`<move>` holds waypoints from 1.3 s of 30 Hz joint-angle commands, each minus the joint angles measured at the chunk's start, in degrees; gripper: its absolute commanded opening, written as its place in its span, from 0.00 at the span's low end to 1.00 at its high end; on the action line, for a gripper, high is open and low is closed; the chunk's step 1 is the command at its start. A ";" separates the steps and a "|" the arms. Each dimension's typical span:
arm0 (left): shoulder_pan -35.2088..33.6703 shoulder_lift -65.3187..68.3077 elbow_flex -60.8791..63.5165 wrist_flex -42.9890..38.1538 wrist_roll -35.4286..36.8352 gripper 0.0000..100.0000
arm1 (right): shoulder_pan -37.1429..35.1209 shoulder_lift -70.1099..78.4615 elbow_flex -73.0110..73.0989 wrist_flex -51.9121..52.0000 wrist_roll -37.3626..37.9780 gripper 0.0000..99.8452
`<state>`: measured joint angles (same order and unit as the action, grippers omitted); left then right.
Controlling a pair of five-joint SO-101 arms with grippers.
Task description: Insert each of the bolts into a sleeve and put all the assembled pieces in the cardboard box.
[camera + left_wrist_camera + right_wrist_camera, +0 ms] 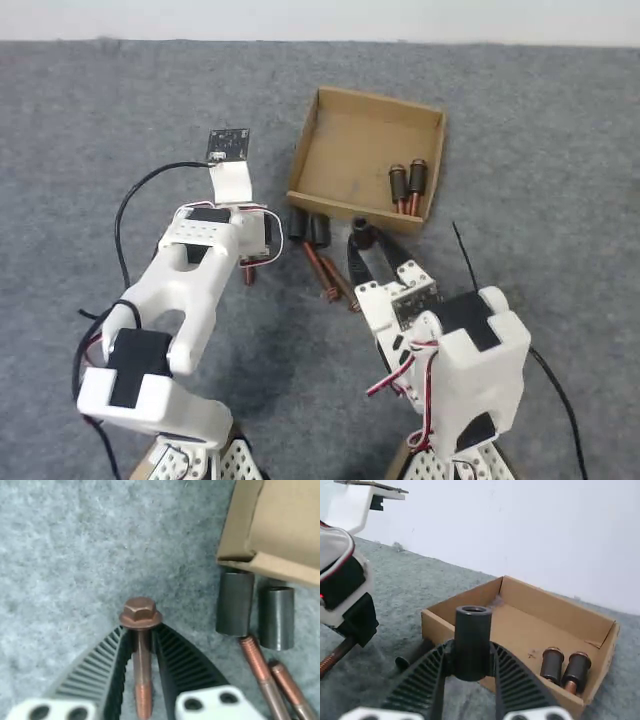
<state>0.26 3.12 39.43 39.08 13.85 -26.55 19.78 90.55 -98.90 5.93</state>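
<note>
Left gripper (142,635) clamps a bolt (141,615); right gripper (470,652) clamps a sleeve (472,630).
Ribbed black jaws pinch the coppery hex-headed bolt's shank and the smooth dark tube, held upright; the cardboard box (350,150) sits upper centre in the high view.

The left gripper (141,636) is seen clamped on the shank of a bolt (141,614), while a sleeve (472,632) is held fast by the right gripper (470,654).

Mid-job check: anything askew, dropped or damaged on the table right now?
Nothing stands out. The left gripper holds a bolt, the right gripper a sleeve, and two assembled pieces lie in the box. Two more sleeves and bolts lie beside it.
</note>
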 commanded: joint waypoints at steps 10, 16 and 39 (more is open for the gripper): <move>0.79 -5.54 -1.54 -10.73 -0.26 0.01 | -0.40 -10.51 4.31 -1.01 -6.42 0.01; 1.76 -15.56 -1.80 -12.66 -0.26 0.01 | -0.40 -10.51 4.31 -0.92 -6.51 0.01; 26.20 -50.55 18.24 -35.96 -0.18 0.01 | -0.40 -10.59 4.31 -1.01 -6.15 0.01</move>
<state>23.12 -41.36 53.23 13.58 13.85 -26.55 12.13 93.27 -98.90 -0.04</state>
